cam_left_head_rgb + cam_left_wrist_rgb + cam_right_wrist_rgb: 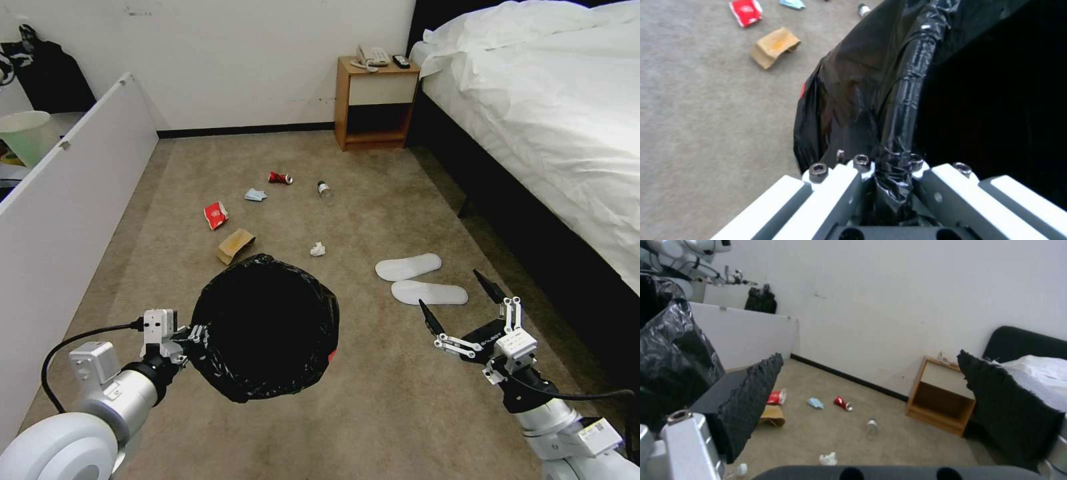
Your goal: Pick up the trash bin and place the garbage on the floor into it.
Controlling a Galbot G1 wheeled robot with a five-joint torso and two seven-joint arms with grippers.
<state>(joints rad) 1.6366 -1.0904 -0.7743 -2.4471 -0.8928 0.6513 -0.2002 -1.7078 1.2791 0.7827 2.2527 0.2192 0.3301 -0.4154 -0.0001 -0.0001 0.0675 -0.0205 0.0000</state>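
Bin: trash bin (267, 327) sits lower centre-left of the head view, held off the floor (373, 413) by its near-left rim, mouth open and facing up.
Left gripper: left gripper (192, 335) is pinched tight on the bag-covered rim; the left wrist view shows the black liner bunched between the white fingers (835, 186).
Right gripper: right gripper (460, 303) hovers at lower right of the head view with its black pads spread wide, nothing in it.
Key relation: every piece of litter lies up-frame of both grippers, so ahead of the robot. White slippers (419, 280) are closest to the free hand, just up and left of it, long axes running roughly left-right across the frame.
Next nearest: tissue wad (318, 249) is near the bin's far rim, between the two arms.
Far cluster: cardboard piece (235, 245), red carton (215, 215), face mask (255, 195), crushed can (280, 177) and bottle (325, 190) fan out toward upper centre, well apart from the right hand. My guess is it needs a drive forward.
Hard to see: bin's red wall is almost fully hidden by the liner, just a sliver at its right edge. Inside is pure black, so I can't tell if anything's in there. Cardboard's near corner looks close to the bin rim in the head view, but can't tell the real gap.
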